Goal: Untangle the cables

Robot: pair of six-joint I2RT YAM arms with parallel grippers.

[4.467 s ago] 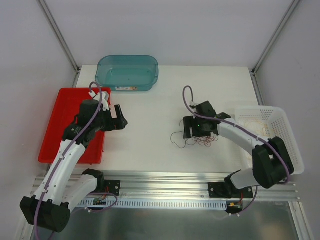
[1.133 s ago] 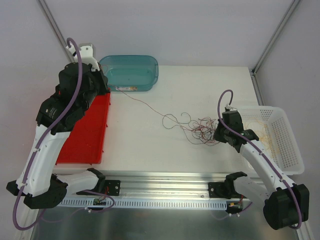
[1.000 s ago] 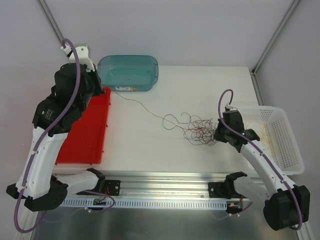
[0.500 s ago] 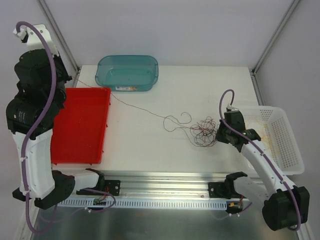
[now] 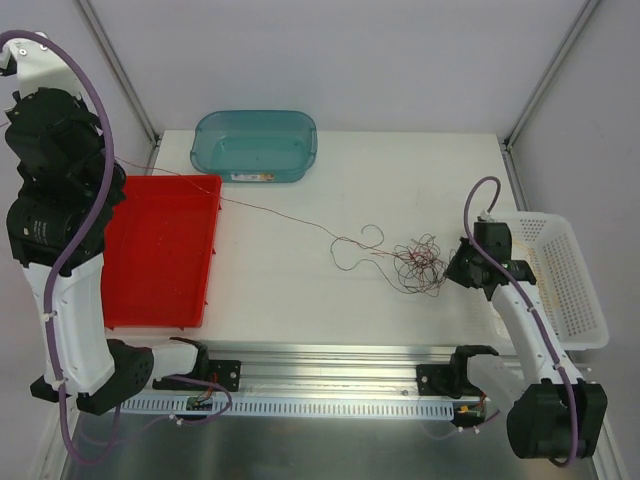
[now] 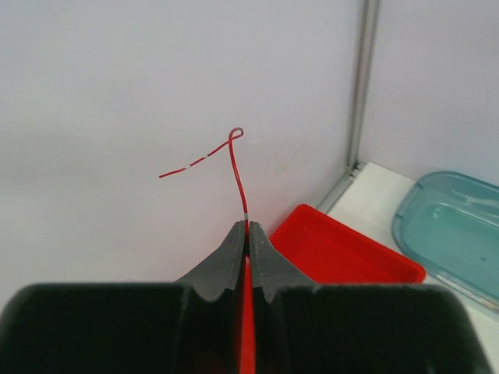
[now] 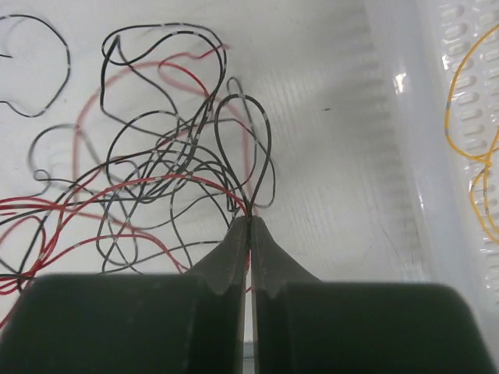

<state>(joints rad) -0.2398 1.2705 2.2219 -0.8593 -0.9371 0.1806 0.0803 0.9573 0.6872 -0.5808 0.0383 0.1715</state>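
Left wrist view: the left gripper [image 6: 246, 227] is seen with its two dark fingers pressed together, and a red cable [image 6: 235, 175] is pinched between the tips. A short free end of that cable rises above the tips, is bent over in a small hook and trails off to the left, against the pale wall. Below and to the right of the fingers a corner of the red tray [image 6: 343, 253] is seen, and beyond it part of the teal tub [image 6: 456, 226]. In the top external view this arm is held high at the far left, above the tray, and the red cable is seen running from it in a nearly straight line past the tray's far right corner and over the table [image 5: 300, 290] to a few loose curls and then the tangle [image 5: 420, 265]. In the right wrist view the right gripper [image 7: 249, 222] is likewise closed, its tips clamped on the narrow end of a dark grey-black loop at the tangle's near right edge; whether a red strand is also caught there cannot be told. The rest of the tangle, dark and red strands crossing in loose loops, is spread on the table ahead of and to the left of these fingers. To their right the white basket [image 7: 421, 117] is seen, with a yellow-orange cable [image 7: 468, 101] lying inside it. From above, the right gripper is placed between the tangle and the basket, just beside both.
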